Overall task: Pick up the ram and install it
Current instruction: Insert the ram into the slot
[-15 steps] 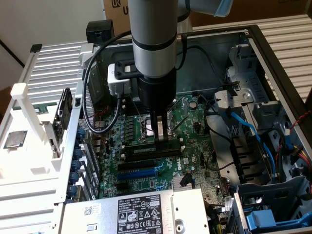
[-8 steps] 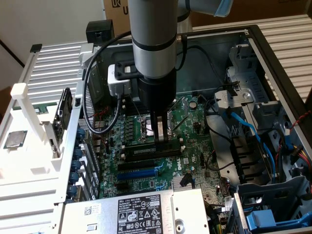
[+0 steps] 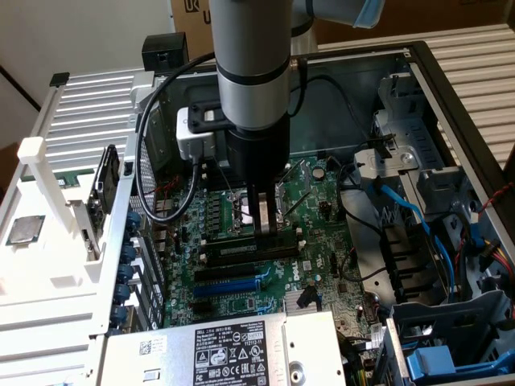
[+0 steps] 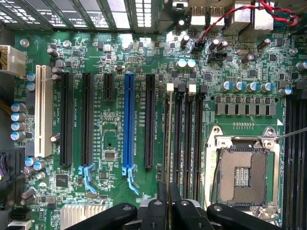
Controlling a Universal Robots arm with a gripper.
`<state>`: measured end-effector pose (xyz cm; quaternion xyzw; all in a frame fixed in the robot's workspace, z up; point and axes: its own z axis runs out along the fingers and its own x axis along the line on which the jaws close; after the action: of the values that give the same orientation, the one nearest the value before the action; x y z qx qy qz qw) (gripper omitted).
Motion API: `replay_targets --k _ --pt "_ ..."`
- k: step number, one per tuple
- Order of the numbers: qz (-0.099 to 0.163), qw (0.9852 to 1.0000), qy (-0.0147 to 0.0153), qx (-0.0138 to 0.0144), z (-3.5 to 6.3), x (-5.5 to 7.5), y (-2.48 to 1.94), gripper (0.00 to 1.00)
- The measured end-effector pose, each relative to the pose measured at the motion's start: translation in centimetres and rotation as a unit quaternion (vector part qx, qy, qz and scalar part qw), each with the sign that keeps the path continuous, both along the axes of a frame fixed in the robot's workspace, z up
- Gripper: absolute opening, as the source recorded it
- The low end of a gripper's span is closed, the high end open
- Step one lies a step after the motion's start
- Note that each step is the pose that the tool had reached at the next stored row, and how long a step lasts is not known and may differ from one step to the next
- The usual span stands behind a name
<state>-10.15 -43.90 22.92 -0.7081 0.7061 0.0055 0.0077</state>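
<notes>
The ram (image 3: 233,252) is a long dark stick standing on edge along the memory slots of the green motherboard (image 3: 322,209), just beside the processor socket (image 3: 241,211). My gripper (image 3: 261,229) comes straight down onto it, shut on its top edge near the middle. In the wrist view the ram (image 4: 167,143) appears edge-on as a thin line running away from my gripper (image 4: 168,191), lined up with the outermost black memory slot, whose white end clip (image 4: 170,87) stands at the far end. Whether the stick is fully seated I cannot tell.
The open processor socket (image 4: 242,177) lies beside the memory slots, and a blue expansion slot (image 4: 128,120) on the other side. A silver processor chip (image 3: 26,229) rests on the white tray at the exterior view's left. The power supply (image 3: 233,346) and cables (image 3: 402,209) crowd the case.
</notes>
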Motion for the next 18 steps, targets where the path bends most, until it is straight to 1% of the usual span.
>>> replay_targets --k 10,18 --pt "0.012 0.9999 -0.0002 0.0001 0.00 -0.04 0.00 0.13" --pt "0.015 0.9999 -0.0002 0.0000 -0.01 -0.04 0.00 0.13"
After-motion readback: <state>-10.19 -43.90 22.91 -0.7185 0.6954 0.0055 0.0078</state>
